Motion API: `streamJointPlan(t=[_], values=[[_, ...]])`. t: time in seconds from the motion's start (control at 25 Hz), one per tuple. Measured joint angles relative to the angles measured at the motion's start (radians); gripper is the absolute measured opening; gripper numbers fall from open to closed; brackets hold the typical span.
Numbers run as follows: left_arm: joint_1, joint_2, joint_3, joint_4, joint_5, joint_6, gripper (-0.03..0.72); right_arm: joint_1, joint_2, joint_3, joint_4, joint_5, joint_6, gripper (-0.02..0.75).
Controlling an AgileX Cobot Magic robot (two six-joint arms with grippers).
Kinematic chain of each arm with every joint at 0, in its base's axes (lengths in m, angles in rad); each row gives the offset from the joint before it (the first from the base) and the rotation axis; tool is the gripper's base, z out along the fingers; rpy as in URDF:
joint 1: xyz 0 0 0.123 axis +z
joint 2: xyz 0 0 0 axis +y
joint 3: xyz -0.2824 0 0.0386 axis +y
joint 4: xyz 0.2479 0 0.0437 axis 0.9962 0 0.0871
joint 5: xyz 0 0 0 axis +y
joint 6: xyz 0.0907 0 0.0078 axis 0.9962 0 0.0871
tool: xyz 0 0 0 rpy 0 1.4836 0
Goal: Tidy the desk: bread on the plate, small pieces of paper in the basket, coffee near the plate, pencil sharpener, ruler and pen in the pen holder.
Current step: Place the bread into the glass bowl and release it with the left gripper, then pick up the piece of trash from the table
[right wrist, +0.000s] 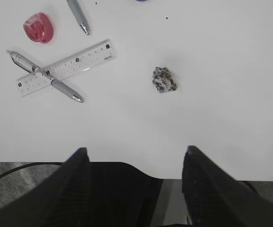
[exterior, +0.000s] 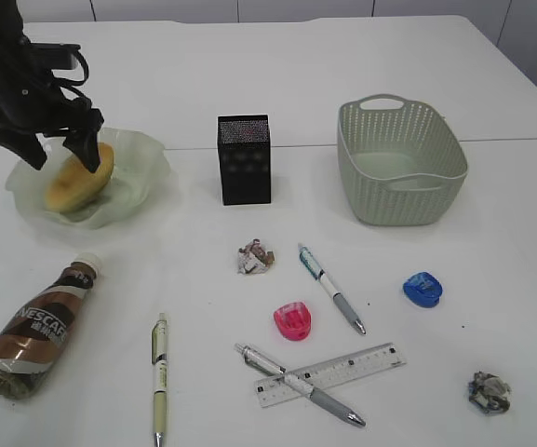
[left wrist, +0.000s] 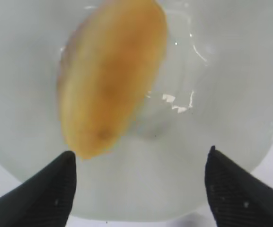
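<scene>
On the desk (exterior: 361, 84), at nine o'clock, the fragile glass plate (exterior: 147, 154) holds the soft, light bread (exterior: 77, 179). Left hand (exterior: 61, 147) spread above it, empty. Grip the bun's narrow sides gently. Right hand (right wrist: 135, 158) also apart.

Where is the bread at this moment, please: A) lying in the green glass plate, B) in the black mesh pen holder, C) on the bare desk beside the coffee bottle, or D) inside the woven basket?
A: the bread lies in the plate, with the left gripper open over it and its jaws clear of the bun in the left wrist view.
</scene>
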Motion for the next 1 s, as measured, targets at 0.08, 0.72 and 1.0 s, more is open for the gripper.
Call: streamJointPlan(t=[0.08,0.72,1.0], values=[[0.000,0.000,0.000,0.000,0.020,0.000,0.606,0.000,0.000,0.000,-0.002,0.000,0.000,0.451],[0.000,-0.316,0.123,0.006,0.104,0.000,0.560,0.000,0.036,0.002,-0.076,0.000,0.000,0.452],[0.000,-0.622,0.417,0.014,0.111,0.000,0.552,0.051,0.036,0.106,-0.056,-0.022,0.000,0.452]])
